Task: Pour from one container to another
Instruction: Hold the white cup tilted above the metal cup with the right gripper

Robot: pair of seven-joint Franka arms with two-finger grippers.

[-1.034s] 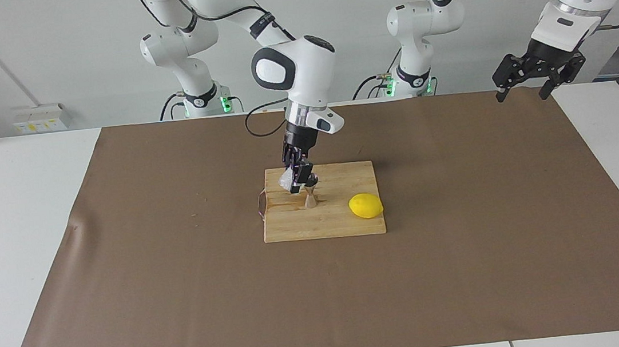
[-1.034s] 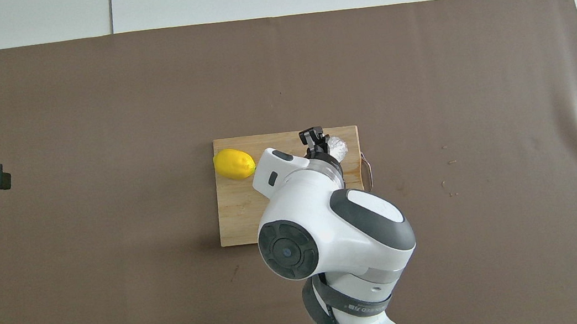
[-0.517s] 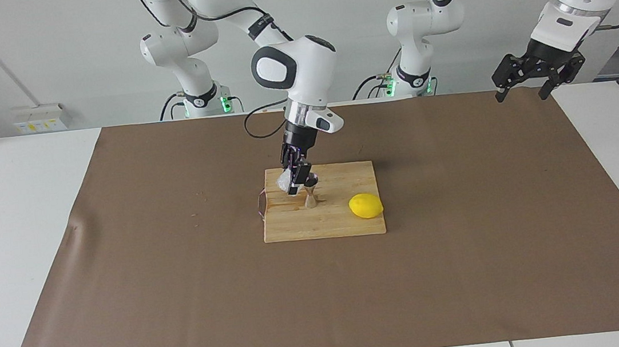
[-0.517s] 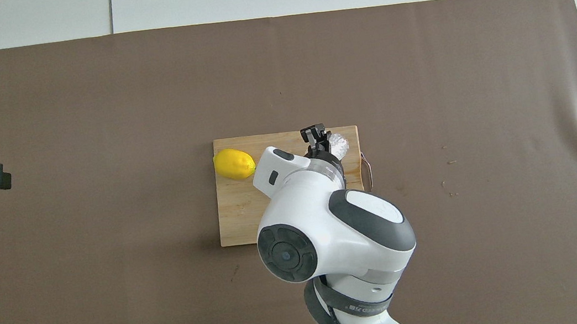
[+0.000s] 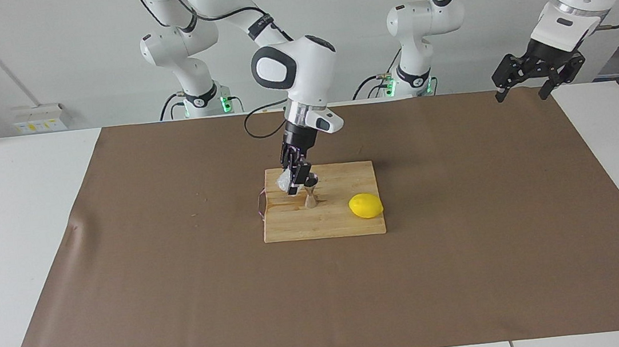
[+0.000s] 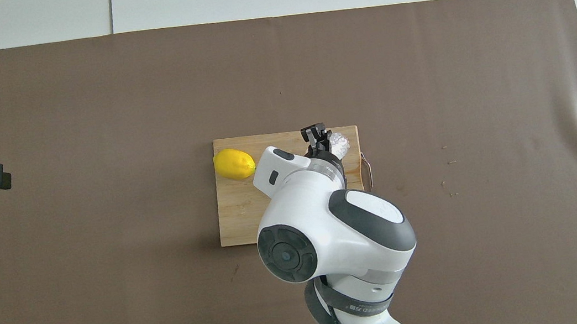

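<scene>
On the board (image 5: 323, 218) at mid-worktop, the right hand (image 5: 298, 181) grips the cup (image 5: 285, 182), tipped and held just above the jigger (image 5: 310, 195), which stands upright beside it toward the left arm's end. The pour turns on that offset: the cup's mouth appears to lean toward the jigger's rim, so little travel seems needed. A lemon (image 5: 366, 205) lies farther along the board. The left hand (image 5: 526, 83) waits released over the worktop's edge.
</scene>
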